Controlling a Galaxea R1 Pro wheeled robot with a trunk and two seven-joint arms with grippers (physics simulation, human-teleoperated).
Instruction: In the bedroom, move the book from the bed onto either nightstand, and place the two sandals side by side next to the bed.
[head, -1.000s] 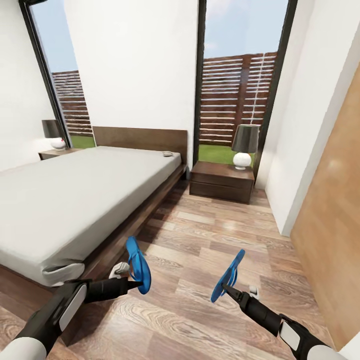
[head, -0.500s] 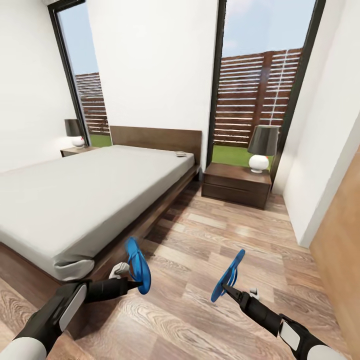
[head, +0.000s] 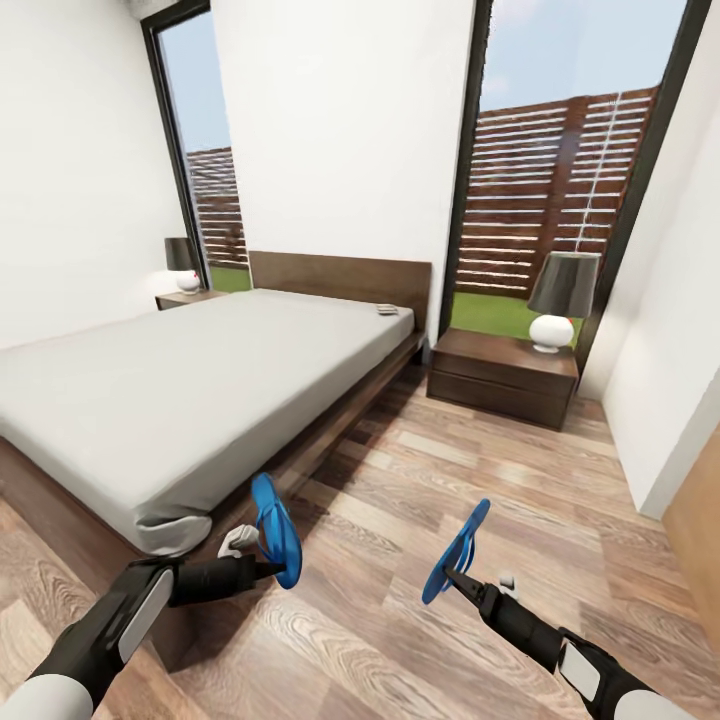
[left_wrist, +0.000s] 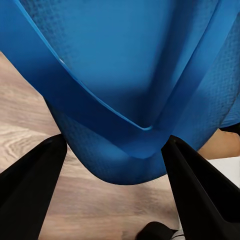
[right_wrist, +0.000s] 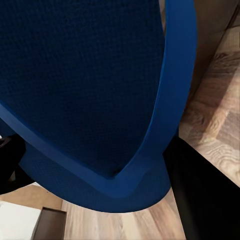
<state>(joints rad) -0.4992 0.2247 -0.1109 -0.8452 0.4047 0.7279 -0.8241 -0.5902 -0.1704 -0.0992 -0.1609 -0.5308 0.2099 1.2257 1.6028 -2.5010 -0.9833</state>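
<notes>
We are in the carrying step of the sandal part of the task. Our left gripper (head: 268, 570) is clamped on one blue sandal (head: 276, 530), which stands on edge above the wood floor (head: 400, 480) near the foot corner of the bed (head: 190, 390). Our right gripper (head: 452, 578) is clamped on the other sandal (head: 457, 552), also held up on edge, well apart from the first. In each wrist view the sole sits between the two dark fingers (left_wrist: 30, 185).

Next we judge that both sandals must be lowered flat onto the floor beside the bed frame, brought close and parallel, then let go. The book is left for afterwards: a small thing (head: 387, 309) lies on the mattress near the headboard, probably the book, though it is too small to read. The near nightstand (head: 503, 375) with its lamp (head: 562, 300) stands just beside that end of the bed; a second nightstand (head: 186, 297) on the far side is partly hidden by the mattress
</notes>
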